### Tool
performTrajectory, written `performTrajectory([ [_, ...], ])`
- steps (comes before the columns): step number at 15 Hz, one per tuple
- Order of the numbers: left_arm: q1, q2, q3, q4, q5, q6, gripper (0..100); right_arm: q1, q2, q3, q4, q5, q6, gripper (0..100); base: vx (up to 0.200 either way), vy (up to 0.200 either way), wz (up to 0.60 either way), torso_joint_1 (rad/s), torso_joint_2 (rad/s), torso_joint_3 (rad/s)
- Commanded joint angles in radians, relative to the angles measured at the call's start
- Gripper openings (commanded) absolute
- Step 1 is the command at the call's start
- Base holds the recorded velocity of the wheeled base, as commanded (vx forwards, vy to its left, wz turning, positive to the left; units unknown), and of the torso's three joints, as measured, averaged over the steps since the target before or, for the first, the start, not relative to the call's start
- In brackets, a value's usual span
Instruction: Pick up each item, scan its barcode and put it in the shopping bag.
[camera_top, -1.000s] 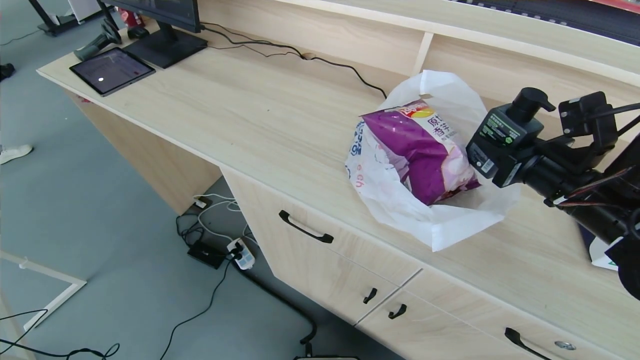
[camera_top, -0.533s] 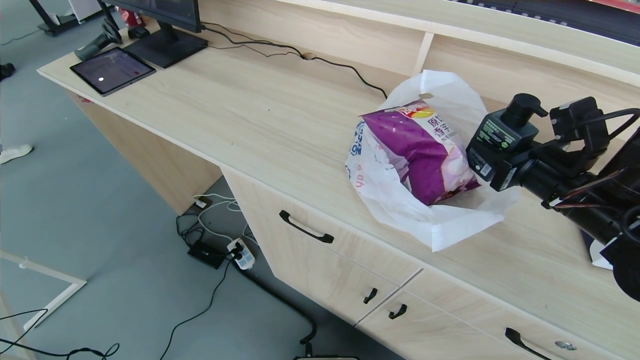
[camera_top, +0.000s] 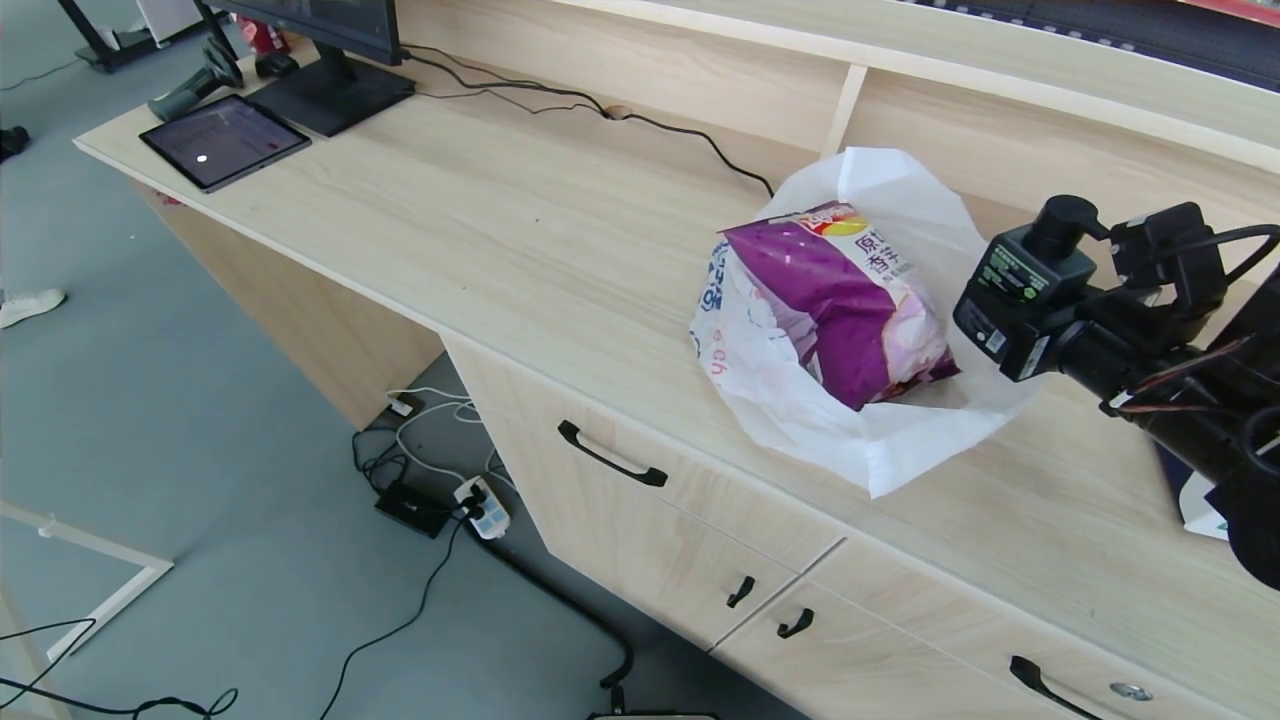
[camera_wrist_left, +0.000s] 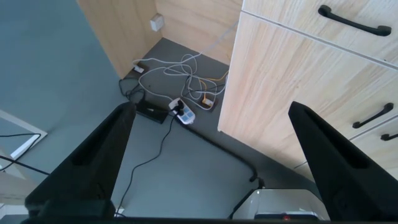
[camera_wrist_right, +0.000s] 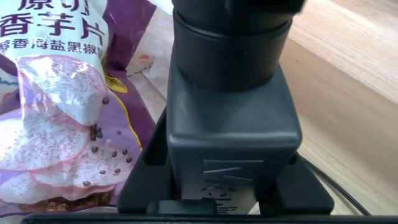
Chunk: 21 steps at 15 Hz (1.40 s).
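A white shopping bag (camera_top: 900, 440) lies open on the wooden counter (camera_top: 520, 230), with a purple snack packet (camera_top: 840, 290) inside it. My right gripper (camera_top: 1050, 335) is shut on a dark pump bottle (camera_top: 1020, 290), held tilted just above the bag's right edge. In the right wrist view the pump bottle (camera_wrist_right: 230, 118) sits close up between my fingers, with the purple packet (camera_wrist_right: 68, 118) beside it. My left gripper (camera_wrist_left: 211, 162) hangs open over the floor in front of the counter drawers, with nothing between its fingers.
A tablet (camera_top: 222, 140), a monitor stand (camera_top: 335, 90) and a handheld scanner (camera_top: 195, 85) sit at the counter's far left. A black cable (camera_top: 640, 120) runs along the back. Drawers with black handles (camera_top: 612, 455) front the counter. A power strip (camera_top: 485, 510) lies on the floor.
My right gripper has carried the pump bottle a little to the right and down, over the bag's right edge. The bag's rim has shifted slightly.
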Motion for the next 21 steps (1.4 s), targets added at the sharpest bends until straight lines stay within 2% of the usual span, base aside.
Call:
performTrajectory([
  [1,0.000,0.000,0.000,-0.001,0.000,0.000,100,0.008,0.009,0.004,0.000,0.000,-0.019,0,0.000,0.000,0.00,0.000,0.00,0.000],
  [4,0.000,0.000,0.000,-0.001,0.000,0.000,100,0.013,0.020,0.008,-0.005,0.002,-0.047,0,0.000,0.000,0.00,0.000,0.00,0.000],
  [10,0.000,0.000,0.000,-0.001,-0.001,0.000,100,0.080,-0.017,0.063,-0.049,-0.006,-0.033,0,0.000,0.000,0.00,0.000,0.00,0.000],
  [14,0.000,0.000,0.000,0.001,-0.001,0.003,100,0.157,-0.004,0.083,-0.049,-0.011,-0.003,0,0.000,0.000,0.00,0.000,0.00,0.000],
  [21,0.000,0.000,0.000,0.001,-0.001,0.005,100,0.148,0.038,0.070,-0.059,-0.021,0.007,0,0.000,0.000,0.00,0.000,0.00,0.000],
])
